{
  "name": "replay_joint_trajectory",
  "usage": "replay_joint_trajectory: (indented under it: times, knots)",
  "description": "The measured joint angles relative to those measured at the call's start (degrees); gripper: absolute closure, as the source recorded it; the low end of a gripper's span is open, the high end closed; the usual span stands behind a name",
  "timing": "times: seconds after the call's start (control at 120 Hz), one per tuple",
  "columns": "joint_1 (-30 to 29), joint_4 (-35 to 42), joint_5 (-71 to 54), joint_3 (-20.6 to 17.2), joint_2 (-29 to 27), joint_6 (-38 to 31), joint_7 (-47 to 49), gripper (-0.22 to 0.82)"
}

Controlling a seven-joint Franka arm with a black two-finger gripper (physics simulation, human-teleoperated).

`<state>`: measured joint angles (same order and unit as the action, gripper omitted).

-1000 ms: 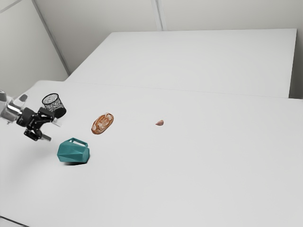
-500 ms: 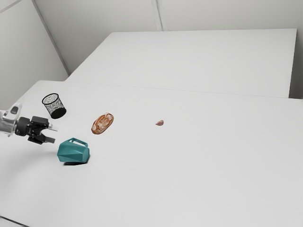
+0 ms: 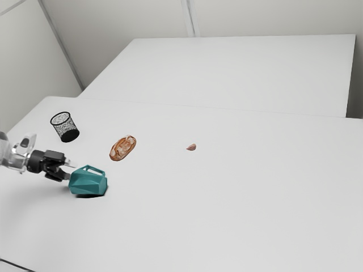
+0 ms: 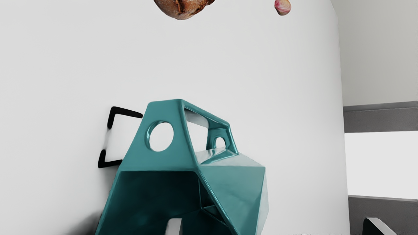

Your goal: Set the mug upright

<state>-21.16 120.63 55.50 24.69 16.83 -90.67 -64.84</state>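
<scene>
Near the exterior view's left, on the white table (image 3: 227, 215), we are bringing our gripper (image 3: 69, 170) up to the teal mug (image 3: 88, 182), which is lying on its side rather than standing on its base. We are facing its mouth, so in the wrist view we are looking into the dark hollow of it, and its flat facets are running back away from us. Its handle (image 4: 165, 112) is sticking out toward the side where the bread (image 3: 122, 148) is lying, and a round hole is piercing the handle's near face. We are spreading our two fingers wide apart, and we are gripping nothing between them. One fingertip (image 4: 174, 227) is showing against the dark opening, while the other is standing well out past the mug's faceted side. We cannot tell whether the first is reaching inside the mouth or touching the mug

Beyond the mug, the brown, crusty bread is resting on the same table, with a small pinkish clove (image 3: 191, 147) lying farther toward the exterior view's right. Toward the exterior view's left from the bread, a black mesh cup (image 3: 63, 126) is sitting apart from our gripper. Behind all of these, a second white surface (image 3: 244, 73) is stretching toward the pale wall (image 3: 130, 17)
</scene>
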Motion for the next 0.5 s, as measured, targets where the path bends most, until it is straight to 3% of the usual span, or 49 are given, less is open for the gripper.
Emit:
replay_joint_trajectory:
  times: [0.242,0.5]
  knots:
    - [0.2,1.1,0.2,-1.3,-0.1,-0.6,-0.7,0.05]
    - [0.2,1.5,0.3,-1.4,-0.2,-2.0,-0.5,0.55]
